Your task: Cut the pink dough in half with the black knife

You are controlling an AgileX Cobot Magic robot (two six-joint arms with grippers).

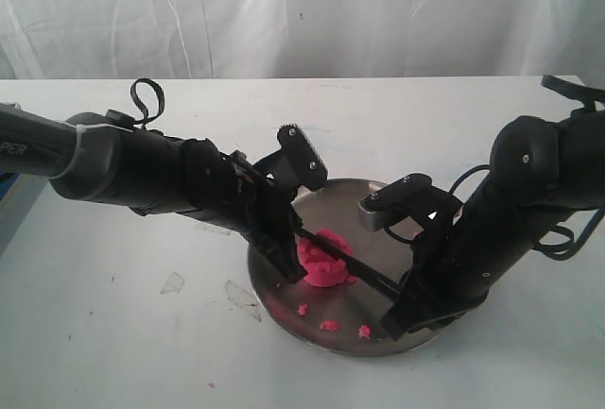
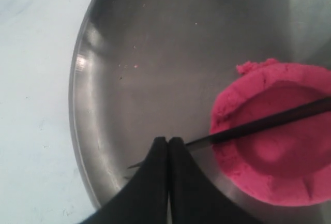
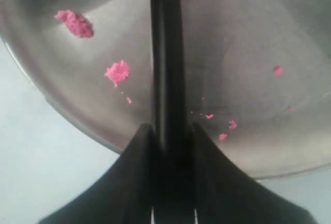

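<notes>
- The black knife [image 1: 364, 272] lies across the pink dough [image 1: 323, 260] (roughly through its middle). Its long axis slants from the right gripper [image 1: 395, 310], and the tip points towards the left gripper [image 1: 291, 272].
- The dough sits on the metal plate [image 1: 284, 303].
- The right fingers clamp the handle; the left fingers are pressed together beside the tip.

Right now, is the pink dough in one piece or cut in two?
One piece. The pink dough shows as a single round lump, with the black knife lying across its top and no gap through it.
</notes>
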